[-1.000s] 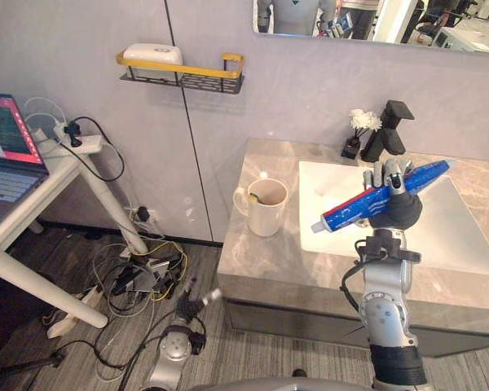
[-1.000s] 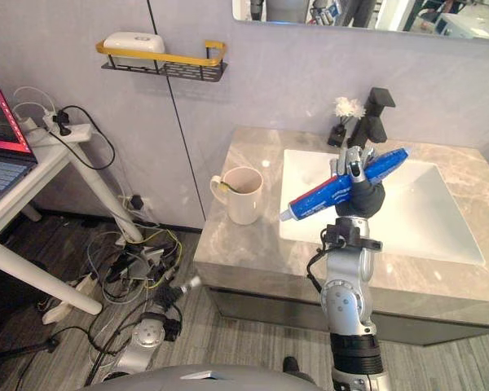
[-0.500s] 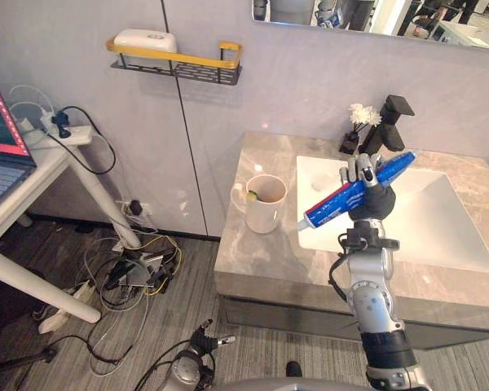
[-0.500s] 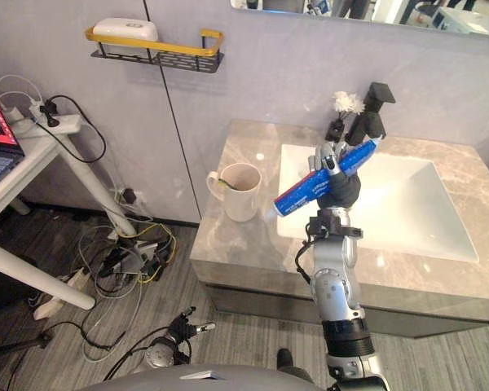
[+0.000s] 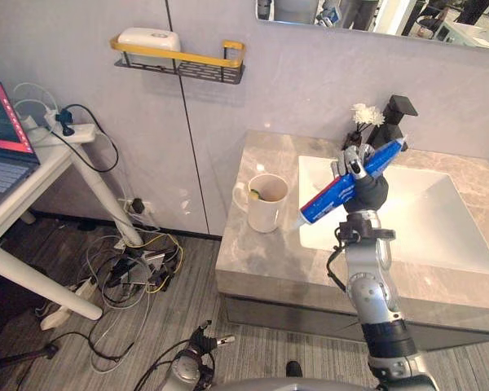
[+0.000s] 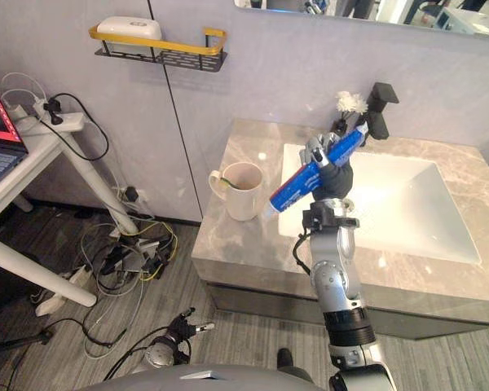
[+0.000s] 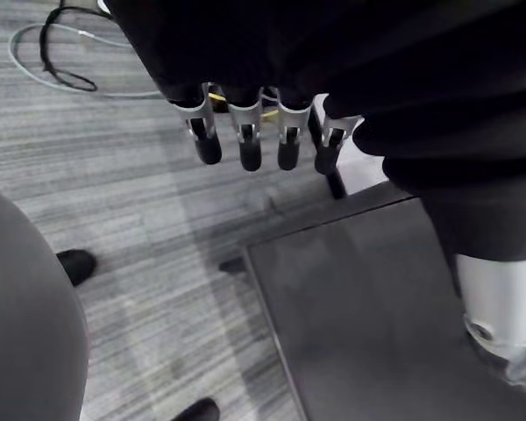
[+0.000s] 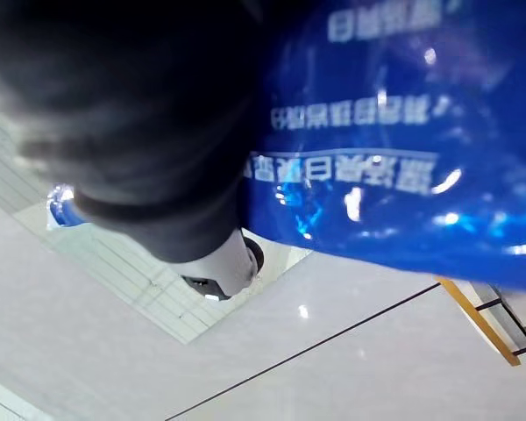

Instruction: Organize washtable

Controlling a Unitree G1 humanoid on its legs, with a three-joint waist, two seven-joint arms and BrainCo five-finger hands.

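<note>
Near mug (image 5: 266, 204), raised above surface (image 5: 261, 254), toothpaste tube (image 5: 324, 201) sits in right hand (image 5: 367, 189). Fingers curl round tube's upper half. Tube tilted: cap end low and closest to mug, crimped tail high, farthest from mug. Tube probably light, soft and glossy, so slippery. A hard squeeze risks ooze at cap, and grip nearer stiff cap shoulder seems safer. Thumb hidden behind tube. Yellowish item inside mug too small to identify. Left hand (image 7: 248, 145) hangs over floor, well apart from mug, fingers straight, empty.
</note>
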